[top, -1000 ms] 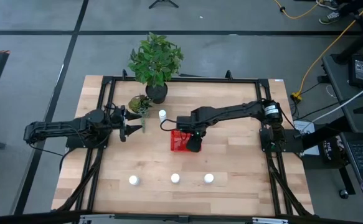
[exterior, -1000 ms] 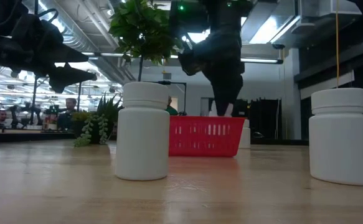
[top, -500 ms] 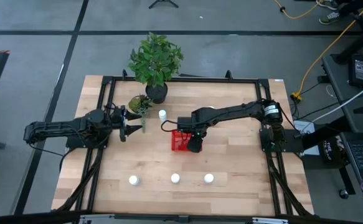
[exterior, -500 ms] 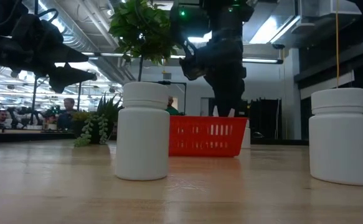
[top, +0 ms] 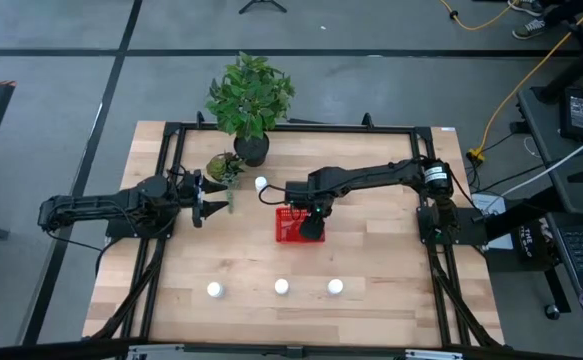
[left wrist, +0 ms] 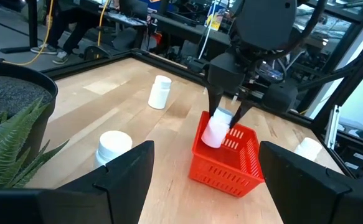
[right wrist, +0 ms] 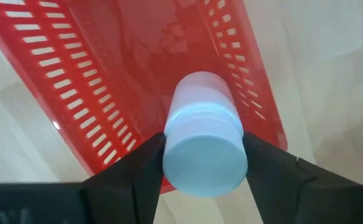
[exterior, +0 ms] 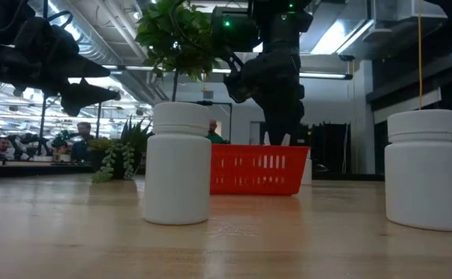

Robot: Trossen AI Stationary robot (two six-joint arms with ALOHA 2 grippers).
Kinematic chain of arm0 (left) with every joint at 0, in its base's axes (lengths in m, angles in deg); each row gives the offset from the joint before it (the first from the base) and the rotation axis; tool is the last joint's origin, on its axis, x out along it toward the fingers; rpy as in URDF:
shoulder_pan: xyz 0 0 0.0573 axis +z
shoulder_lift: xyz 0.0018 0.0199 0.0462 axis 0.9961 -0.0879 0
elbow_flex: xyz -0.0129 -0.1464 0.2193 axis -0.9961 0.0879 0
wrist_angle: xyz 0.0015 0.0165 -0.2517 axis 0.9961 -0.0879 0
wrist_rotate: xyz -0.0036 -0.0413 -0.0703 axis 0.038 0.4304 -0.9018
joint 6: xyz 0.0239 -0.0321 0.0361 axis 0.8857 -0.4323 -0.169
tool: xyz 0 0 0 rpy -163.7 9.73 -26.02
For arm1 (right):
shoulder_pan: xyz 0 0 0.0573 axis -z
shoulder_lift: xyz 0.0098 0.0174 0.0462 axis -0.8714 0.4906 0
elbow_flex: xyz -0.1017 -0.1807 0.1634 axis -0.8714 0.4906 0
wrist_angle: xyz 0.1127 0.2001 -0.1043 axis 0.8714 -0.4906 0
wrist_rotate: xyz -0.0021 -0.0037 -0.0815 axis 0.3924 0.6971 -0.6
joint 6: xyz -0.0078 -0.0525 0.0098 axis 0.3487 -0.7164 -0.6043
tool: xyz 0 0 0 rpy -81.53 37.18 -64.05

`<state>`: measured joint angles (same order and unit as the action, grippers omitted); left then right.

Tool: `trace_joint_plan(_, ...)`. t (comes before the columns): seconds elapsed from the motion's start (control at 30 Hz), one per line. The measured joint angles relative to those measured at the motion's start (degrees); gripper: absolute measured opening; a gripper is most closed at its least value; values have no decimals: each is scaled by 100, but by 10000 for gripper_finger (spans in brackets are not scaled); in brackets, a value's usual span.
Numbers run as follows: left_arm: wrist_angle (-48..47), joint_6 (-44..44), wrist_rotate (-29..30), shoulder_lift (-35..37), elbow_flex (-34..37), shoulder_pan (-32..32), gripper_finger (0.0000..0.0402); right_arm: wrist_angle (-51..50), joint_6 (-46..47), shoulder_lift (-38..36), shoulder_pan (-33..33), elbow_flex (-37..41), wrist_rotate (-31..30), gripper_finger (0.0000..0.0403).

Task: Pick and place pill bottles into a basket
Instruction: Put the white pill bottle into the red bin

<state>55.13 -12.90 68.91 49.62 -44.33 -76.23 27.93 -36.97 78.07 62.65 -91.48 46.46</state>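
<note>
The red basket (top: 287,230) stands mid-table; it also shows in the left wrist view (left wrist: 231,162) and the low view (exterior: 257,170). My right gripper (top: 311,222) is above it, opening to let go of a white pill bottle (left wrist: 217,130). Three bottles (top: 214,290) (top: 282,287) (top: 335,287) stand upright in a row near the front edge. Another (top: 261,183) stands behind the basket. My left gripper (top: 214,207) is open and empty, left of the basket. My right gripper is loosening its two fingers from the bottle's cap end (right wrist: 203,158), one on either side. The fingers come from above, pointing down. The bottle hangs tilted below them, its lower end (left wrist: 213,139) below the basket's rim, inside the basket.
A tall plant in a black pot (top: 251,100) stands at the far edge, with a small succulent (top: 225,166) beside my left gripper. Bare wood lies between the basket and the front row of bottles. People and desks show in the room beyond.
My right gripper, now releasing the bottle, has shifted a little toward the table's far edge over the basket. The basket and the standing bottles have stayed where they were.
</note>
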Motion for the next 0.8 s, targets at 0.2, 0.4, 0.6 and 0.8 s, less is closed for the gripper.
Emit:
trace_joint_plan(0.2,2,0,4,0,0,-1,281,126,29,0,1,0,119,236)
trace_joint_plan(0.4,2,3,9,0,0,1,281,130,207,0,1,-21,77,280)
trace_joint_plan(0.6,2,9,9,0,0,0,281,-31,212,0,-1,-499,-288,288)
trace_joint_plan(0.8,2,13,7,0,2,1,281,-808,28,0,32,-1244,-736,288)
